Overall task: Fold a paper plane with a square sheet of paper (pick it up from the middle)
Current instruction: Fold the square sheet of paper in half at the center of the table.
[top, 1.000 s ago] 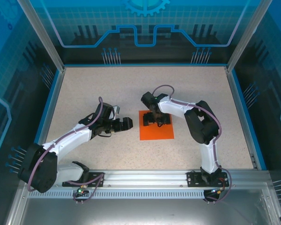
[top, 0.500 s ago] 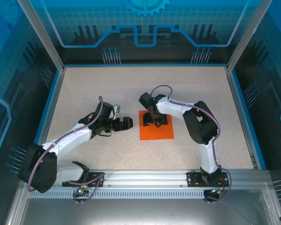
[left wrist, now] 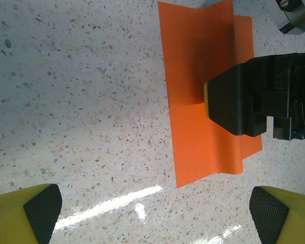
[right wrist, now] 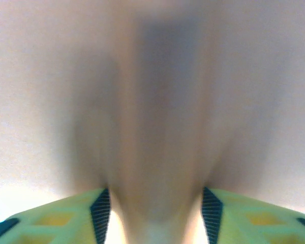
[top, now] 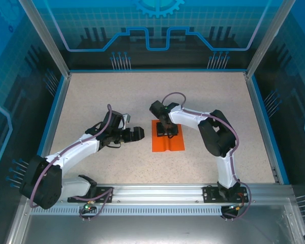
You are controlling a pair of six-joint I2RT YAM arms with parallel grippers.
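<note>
The square sheet of paper is bright orange and lies on the speckled table at mid-centre, buckled up into a ridge along its middle. My right gripper points down onto that ridge, its jaws half closed with the raised paper squeezed between both pads. In the left wrist view the paper buckles up in the middle, and a black finger of the right gripper presses its centre. My left gripper hovers just left of the sheet, open wide with nothing between its fingers.
Blue walls enclose the speckled table on three sides. A metal rail carrying both arm bases runs along the near edge. The right arm's elbow bends out to the right of the sheet.
The right gripper's jaws have closed inward on the flat sheet, gathering its middle into a raised ridge and making it narrower. The left arm has not moved.
</note>
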